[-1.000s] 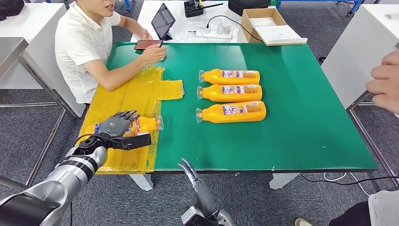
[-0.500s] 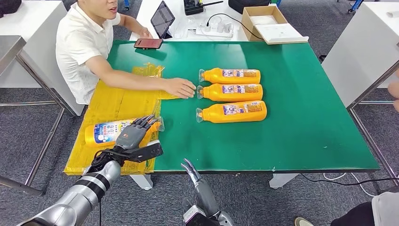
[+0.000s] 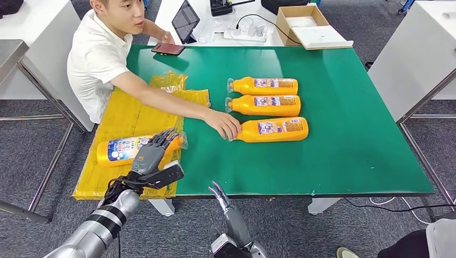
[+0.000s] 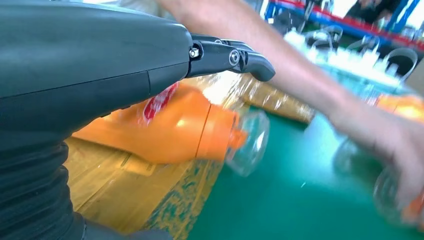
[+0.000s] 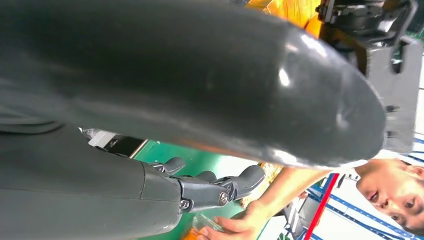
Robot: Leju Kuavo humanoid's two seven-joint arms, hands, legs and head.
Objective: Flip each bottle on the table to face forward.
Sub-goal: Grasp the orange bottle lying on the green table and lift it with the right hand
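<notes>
Right hand sits low, below the desk's near edge, fingers together and slightly curled, nothing in them. Up and to its left, the left hand hovers with fingers spread apart over the neck end of the nearest orange bottle; in the left wrist view the fingertips arch above the bottle with a gap showing, so it holds nothing, though whether the palm touches the bottle I cannot tell. That bottle lies on its side on the yellow plastic sheet, blue-and-white label facing up, clear cap pointing toward the green desk, just under the hand's fingertips.

Beyond the left hand and to its right, a person's hand is on the cap end of the nearest bottle of the row, which lies on its side on the green surface. Just beyond it lies the middle bottle, and past that the far bottle, all three parallel, caps pointing toward the yellow sheet, labels up.

Farther out, the person in a white shirt sits at the desk's left side, arm stretched across. At the far edge the person's other hand holds a dark phone above the green; beyond it, a tablet, a power strip and an open cardboard box.
</notes>
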